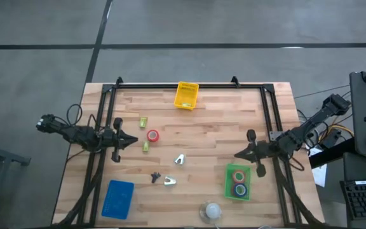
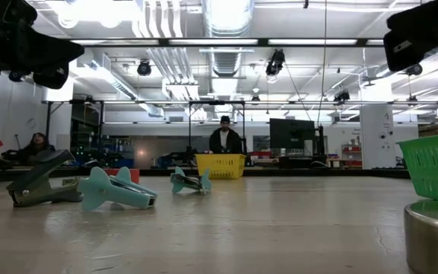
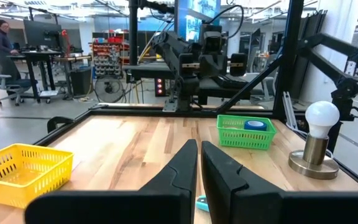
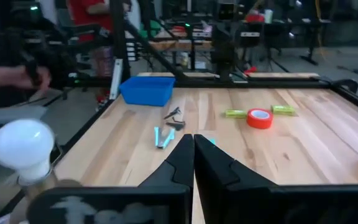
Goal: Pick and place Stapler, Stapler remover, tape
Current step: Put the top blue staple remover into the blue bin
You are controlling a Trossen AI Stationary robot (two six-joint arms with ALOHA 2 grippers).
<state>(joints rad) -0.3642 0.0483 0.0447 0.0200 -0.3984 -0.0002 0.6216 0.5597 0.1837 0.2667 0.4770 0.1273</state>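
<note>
While both arms are hovering over the wooden table (image 1: pixel 202 137), you are looking at the left gripper (image 1: pixel 134 141) sitting at the left side with its fingers (image 3: pixel 179 171) pressed nearly together, clenched on nothing. The right gripper (image 1: pixel 238 154) is moving at the right side, its fingers (image 4: pixel 182 163) likewise closed and empty. One red tape roll (image 1: pixel 152 135) is lying just beside the left gripper's tip, between two small green staplers (image 1: pixel 143 121) placed above and below it. Three staple removers are resting near the table's middle: a pale one (image 1: pixel 180 159), a dark one (image 1: pixel 155 177) and another pale one (image 1: pixel 169 182) just beside it. The green basket (image 1: pixel 229 184) near the right gripper is holding the other tape rolls (image 1: pixel 239 184). A yellow basket (image 1: pixel 186 95) is sitting at the far edge, a blue tray (image 1: pixel 118 197) at the near left corner, and a white bulb on a metal base (image 1: pixel 211 210) at the near edge. A person (image 2: pixel 224 138) is standing in the room beyond the table.
</note>
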